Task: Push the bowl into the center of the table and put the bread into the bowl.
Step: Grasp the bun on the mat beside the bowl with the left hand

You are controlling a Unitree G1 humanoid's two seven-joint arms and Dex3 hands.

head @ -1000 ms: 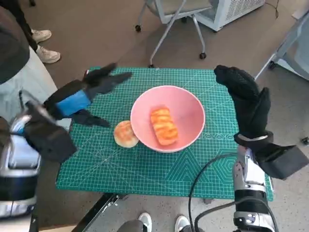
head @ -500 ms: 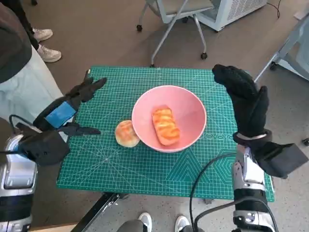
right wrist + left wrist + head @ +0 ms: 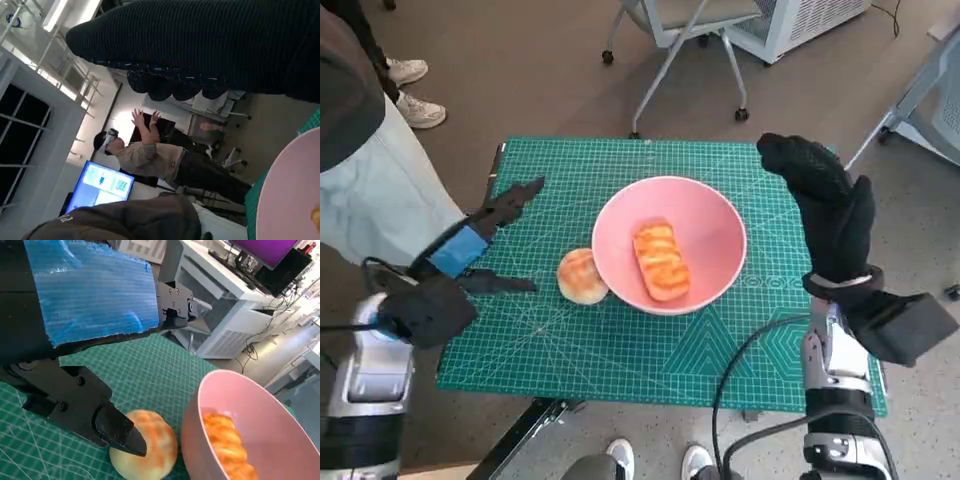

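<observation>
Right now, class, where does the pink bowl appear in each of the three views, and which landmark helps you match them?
Head view: the pink bowl sits mid-table on the green cutting mat, holding a long bread.
Left wrist view: the bowl fills the lower right, beside the round bun.
Right wrist view: only part of it shows, at the lower right corner.
Shared landmark: the green mat.

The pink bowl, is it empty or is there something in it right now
Not empty. The pink bowl stands upright on the green mat and holds one long bread; a round bun lies outside, against its rim.
</observation>
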